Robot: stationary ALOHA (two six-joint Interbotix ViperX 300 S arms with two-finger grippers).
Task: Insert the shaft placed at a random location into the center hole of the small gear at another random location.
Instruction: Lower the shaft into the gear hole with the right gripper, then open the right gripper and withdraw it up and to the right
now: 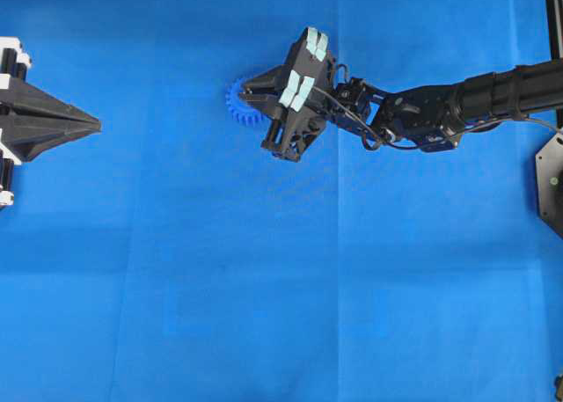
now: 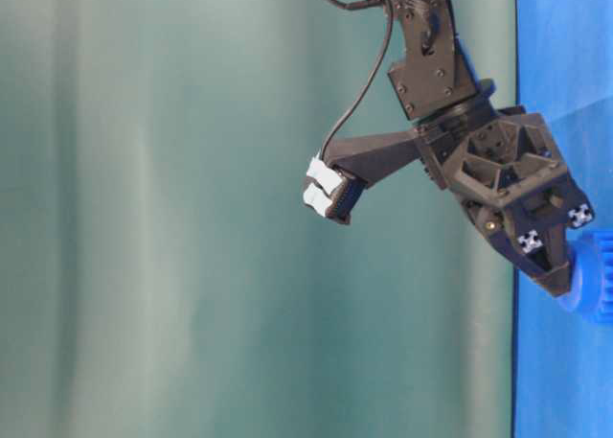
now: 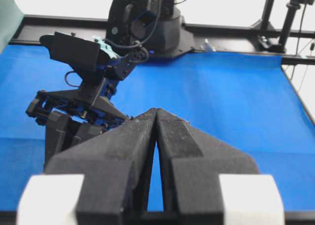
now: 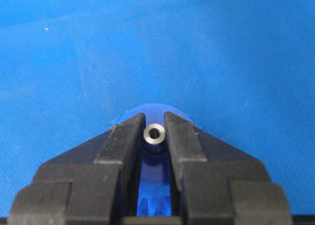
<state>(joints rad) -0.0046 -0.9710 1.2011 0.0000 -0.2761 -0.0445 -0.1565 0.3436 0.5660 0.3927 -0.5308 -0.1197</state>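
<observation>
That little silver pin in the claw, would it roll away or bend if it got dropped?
The shaft looks like a short, round metal tube, so it would probably roll. It seems stiff, unlikely to bend. Its shiny surface may be slippery between the right claw's fingers, above the small gear.

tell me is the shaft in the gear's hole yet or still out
Cannot tell. The right tool is shut on the shaft directly over the small gear, but its fingers hide the center hole.

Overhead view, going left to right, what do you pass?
Left gripper → gear → right gripper, shut on the shaft right over the gear → right arm.
</observation>
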